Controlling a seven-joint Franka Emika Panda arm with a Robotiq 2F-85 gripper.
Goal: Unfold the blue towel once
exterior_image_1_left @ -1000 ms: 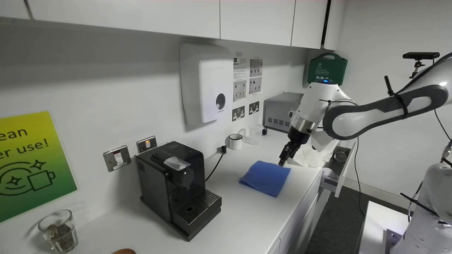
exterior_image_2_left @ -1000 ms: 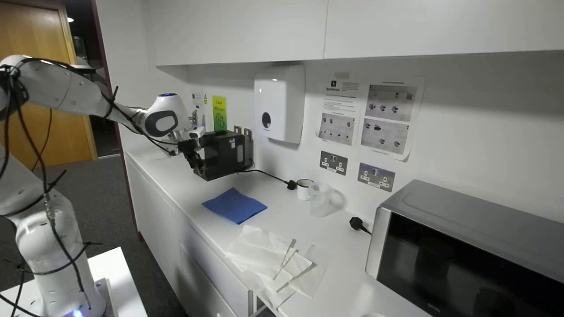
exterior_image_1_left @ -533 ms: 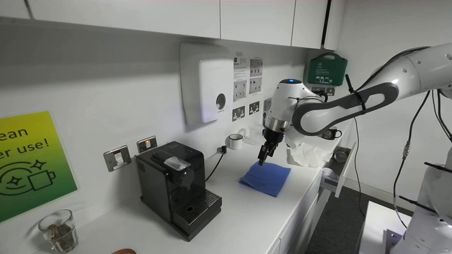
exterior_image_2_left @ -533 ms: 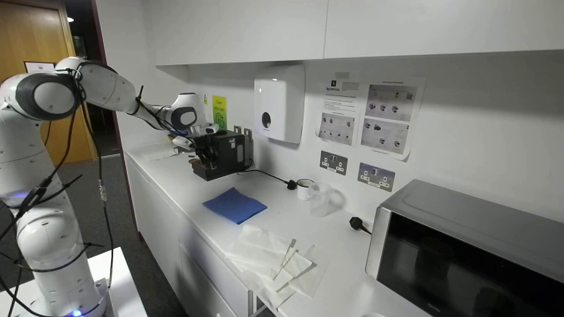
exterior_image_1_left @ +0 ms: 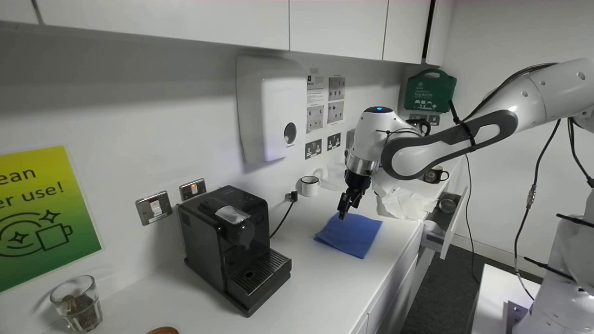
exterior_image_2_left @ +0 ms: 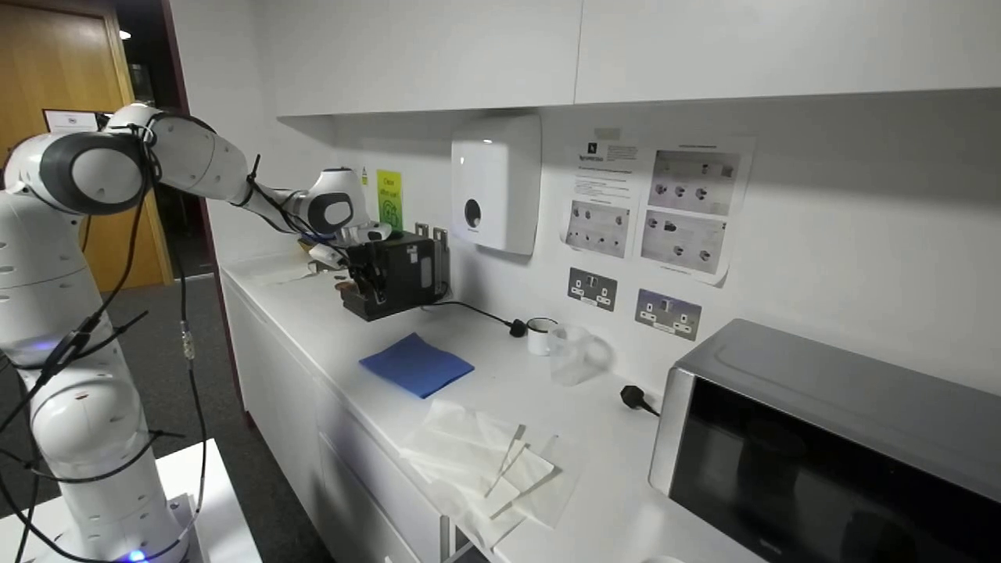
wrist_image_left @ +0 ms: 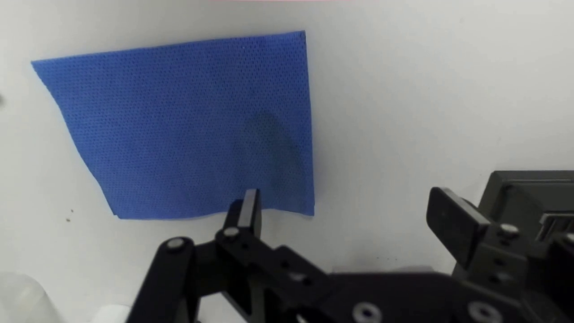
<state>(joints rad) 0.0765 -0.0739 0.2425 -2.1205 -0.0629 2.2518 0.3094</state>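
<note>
White counter (exterior_image_1_left: 315, 283) ran along the wall (exterior_image_1_left: 116, 116). Black coffee machine (exterior_image_1_left: 218, 246) stood on it, white papers (exterior_image_2_left: 500, 469) well apart; blue towel (wrist_image_left: 188, 130) lay folded between the two. Gripper (wrist_image_left: 344, 198) hung near towel's edge, jaws spread wide.

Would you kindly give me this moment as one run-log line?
blue towel: folded, flat on counter | gripper: open, above counter | grasp: none | unfolding: not yet done

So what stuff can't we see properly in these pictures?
Blue towel: underside, hidden by its top layer in every view.
Brown thing: cut off by the bottom edge in an exterior view.
Wall notice: print too small in both exterior views.
Microwave: inside unclear behind dark glass in an exterior view.
</note>
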